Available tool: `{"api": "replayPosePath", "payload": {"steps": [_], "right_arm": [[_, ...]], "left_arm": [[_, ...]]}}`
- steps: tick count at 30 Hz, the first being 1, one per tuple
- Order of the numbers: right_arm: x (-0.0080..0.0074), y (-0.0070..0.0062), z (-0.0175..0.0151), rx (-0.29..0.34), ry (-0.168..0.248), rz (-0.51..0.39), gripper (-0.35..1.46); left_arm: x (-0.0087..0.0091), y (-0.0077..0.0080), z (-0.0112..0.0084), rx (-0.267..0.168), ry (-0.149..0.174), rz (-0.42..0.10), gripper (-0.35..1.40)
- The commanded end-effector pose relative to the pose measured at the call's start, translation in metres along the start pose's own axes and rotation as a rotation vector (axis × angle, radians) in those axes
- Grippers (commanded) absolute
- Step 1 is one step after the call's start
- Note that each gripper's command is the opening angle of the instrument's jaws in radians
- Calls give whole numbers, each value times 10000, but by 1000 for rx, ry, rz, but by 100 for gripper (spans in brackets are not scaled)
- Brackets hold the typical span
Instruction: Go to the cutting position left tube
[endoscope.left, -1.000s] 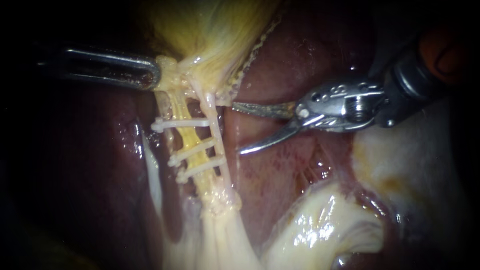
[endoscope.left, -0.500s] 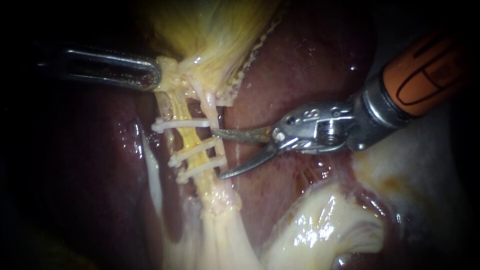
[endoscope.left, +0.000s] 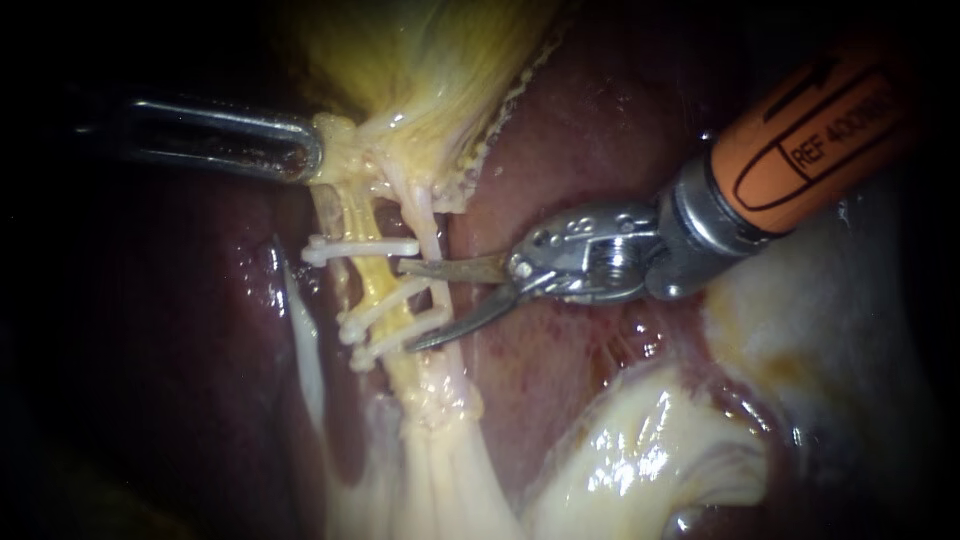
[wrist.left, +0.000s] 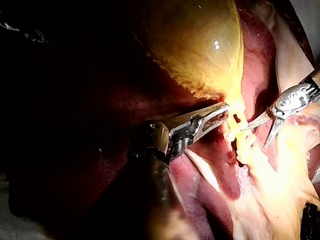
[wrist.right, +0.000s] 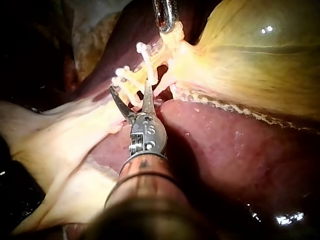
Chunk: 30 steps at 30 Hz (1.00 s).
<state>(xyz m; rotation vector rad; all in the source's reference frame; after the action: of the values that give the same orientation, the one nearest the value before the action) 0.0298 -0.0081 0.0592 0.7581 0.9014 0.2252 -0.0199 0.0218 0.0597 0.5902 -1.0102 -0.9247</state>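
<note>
1. Nearest to me, my right instrument (endoscope.left: 405, 306) comes in from the upper right, passing over the dark red liver (endoscope.left: 600, 130) and above a fold of pale fatty tissue (endoscope.left: 640, 460). Its tip is a pair of thin blades, and its jaws stand spread apart with nothing gripped.
2. The upper blade lies across the pale right tube (endoscope.left: 428, 222), just under the top clip (endoscope.left: 360, 246). Its point ends in the gap beside the left tube (endoscope.left: 372, 278).
3. The lower blade's point is at the right end of the lowest clip (endoscope.left: 395, 338). I cannot tell whether it touches the clip or lies just beside it.
4. The right end of the middle clip (endoscope.left: 385, 305) sits between the two blades.
5. The left tube is yellow and runs just past the blade tips. All three white clips cross it. Its bare stretch between the top and middle clips is level with the upper blade's point. I cannot tell whether the blade touches it.
6. Further on, my left instrument (endoscope.left: 300, 150) comes in from the left. Its jaws are clamped on the narrow end of the gallbladder (endoscope.left: 420, 60), where the tubes begin.
7. Beyond that, the yellow body of the gallbladder widens away, with the liver on both sides of it.
</note>
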Motion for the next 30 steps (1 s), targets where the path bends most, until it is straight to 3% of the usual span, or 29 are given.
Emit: {"api": "replayPosePath", "payload": {"steps": [1,8,13,17,25,30], "right_arm": [[-1,2,1,-3,-2,4,124],[1,16,9,-9,-4,19,124],[8,23,18,6,38,43,126],[13,25,23,78,65,66,126],[18,20,28,223,157,116,122],[24,18,34,255,205,139,119]], "left_arm": [[0,0,0,0,0,0,-35],[0,0,1,-1,0,0,-35],[0,0,1,-1,0,0,-35],[0,0,2,-1,0,0,-35],[0,0,3,-2,-1,0,-35],[0,0,3,-2,-1,0,-35]]}}
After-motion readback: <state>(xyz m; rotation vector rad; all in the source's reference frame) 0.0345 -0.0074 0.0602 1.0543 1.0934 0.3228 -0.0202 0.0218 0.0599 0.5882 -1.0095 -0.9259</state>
